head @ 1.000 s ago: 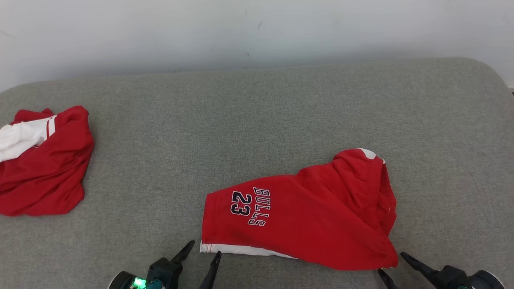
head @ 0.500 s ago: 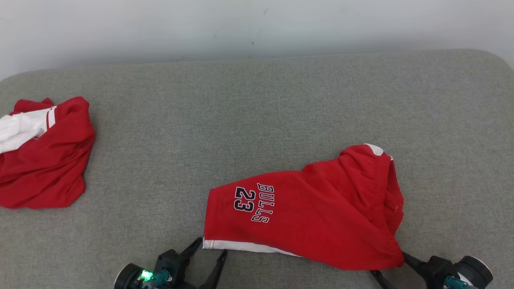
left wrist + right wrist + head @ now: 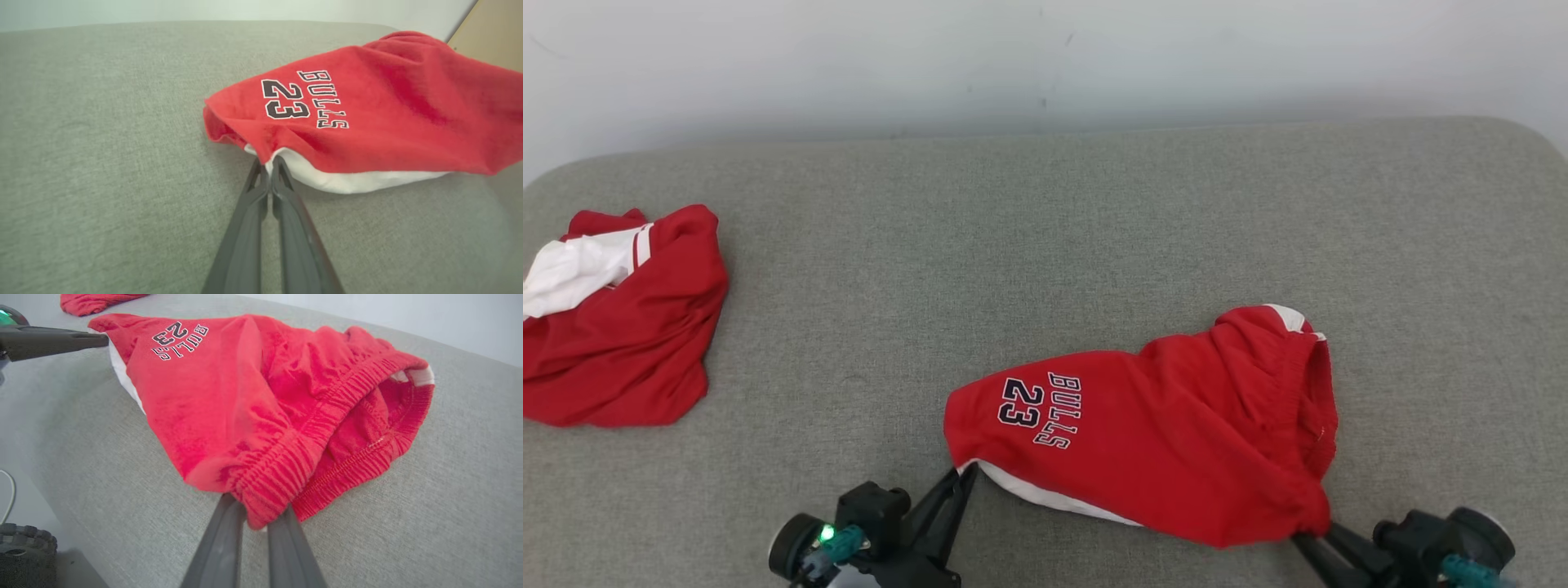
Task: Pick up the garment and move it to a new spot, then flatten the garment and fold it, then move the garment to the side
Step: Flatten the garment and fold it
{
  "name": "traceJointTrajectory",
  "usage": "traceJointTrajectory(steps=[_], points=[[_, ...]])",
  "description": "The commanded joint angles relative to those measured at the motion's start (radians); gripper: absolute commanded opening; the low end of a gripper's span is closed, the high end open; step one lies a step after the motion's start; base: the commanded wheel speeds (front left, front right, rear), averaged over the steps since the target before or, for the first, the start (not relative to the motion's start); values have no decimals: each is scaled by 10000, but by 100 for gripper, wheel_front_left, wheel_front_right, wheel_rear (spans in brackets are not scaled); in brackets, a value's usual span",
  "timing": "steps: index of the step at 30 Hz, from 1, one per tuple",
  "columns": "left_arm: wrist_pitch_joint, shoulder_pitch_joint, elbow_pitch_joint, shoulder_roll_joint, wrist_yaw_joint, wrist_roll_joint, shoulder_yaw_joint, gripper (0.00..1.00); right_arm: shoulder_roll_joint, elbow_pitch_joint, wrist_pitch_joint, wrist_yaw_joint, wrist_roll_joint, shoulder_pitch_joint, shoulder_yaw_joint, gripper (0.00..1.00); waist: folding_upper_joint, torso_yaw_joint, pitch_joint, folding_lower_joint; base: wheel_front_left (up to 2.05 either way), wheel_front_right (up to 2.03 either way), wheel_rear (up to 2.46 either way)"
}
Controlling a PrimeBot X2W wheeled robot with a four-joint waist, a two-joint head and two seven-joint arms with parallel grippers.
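The garment is a pair of red shorts printed "BULLS 23", with a white side stripe and an elastic waistband, lying near the front of the grey cushion. My left gripper is shut on the white-edged hem corner at the shorts' left end, lifting it slightly. My right gripper is shut on the gathered waistband corner at the shorts' right end. In the right wrist view the left gripper's fingers reach the hem from the left, and the waistband hangs open.
A second red and white garment lies crumpled at the cushion's left edge. The grey cushion stretches back to a pale wall. A wheel and a white cable show past the cushion's front edge.
Both grippers moved in to the shorts' near corners and shut on them. The hem corner and the waistband corner have lifted and bunched. The head camera shifted slightly.
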Motion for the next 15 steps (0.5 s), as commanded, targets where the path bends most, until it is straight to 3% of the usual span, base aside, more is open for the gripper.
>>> traceJointTrajectory(steps=[1, 8, 11, 15], points=[[-8, 110, -294, 149, 23, 41, 140, 0, -116, -277, -4, -23, 80, 69, -210, 0, -1, -29, -36, -1, 0, 0, 0], [-8, -1112, -1517, 674, 23, -108, 26, 0, -240, -1428, -4, -23, 404, -763, -1021, 0, -1, -79, 88, -1, 0, 0, 0], [14, -2588, -1462, 1171, 23, -201, -522, 0, -407, -1532, -4, -23, 677, -1779, -926, 0, -1, -152, 414, -1, 0, 0, 0], [215, -4378, -1430, 1421, 23, -725, -889, 0, -389, -1420, -4, -23, 1092, -3315, -748, 0, -1, -301, 964, -1, 0, 0, 0]])
